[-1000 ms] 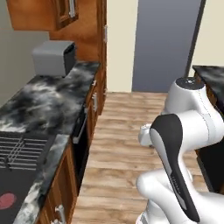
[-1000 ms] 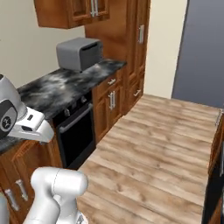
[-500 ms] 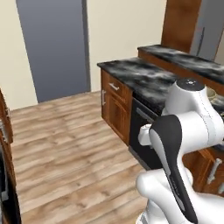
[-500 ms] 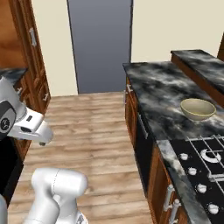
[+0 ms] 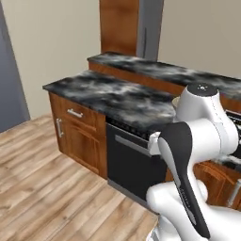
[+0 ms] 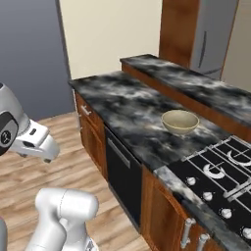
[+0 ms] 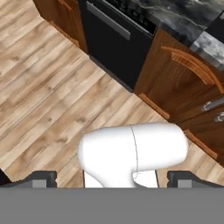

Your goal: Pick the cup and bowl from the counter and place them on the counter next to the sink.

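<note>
The bowl (image 6: pixel 180 121), wide and olive-tan, sits on the black marbled counter (image 6: pixel 125 105) just left of the stovetop. In the left base view a sliver of the bowl (image 5: pixel 176 100) peeks out beside my arm, on the same counter (image 5: pixel 108 96). My gripper (image 7: pixel 113 179) hangs over the wooden floor in front of the cabinets. Its fingertips (image 7: pixel 41 178) stand wide apart with nothing between them, so it is open. It is well short of the counter and the bowl. The cup and the sink are out of view.
A black gas stovetop (image 6: pixel 220 179) lies right of the bowl. A black appliance front (image 6: pixel 122 166) sits under the counter between brown cabinets (image 7: pixel 183 83). A raised marbled ledge (image 6: pixel 196 83) runs behind the counter. Wooden floor (image 5: pixel 42 183) lies open to the left.
The whole picture has swung as the base turned: the earlier counter and doorway slid away, and the counter with the bowl and stovetop now stands closer. The gripper stays open.
</note>
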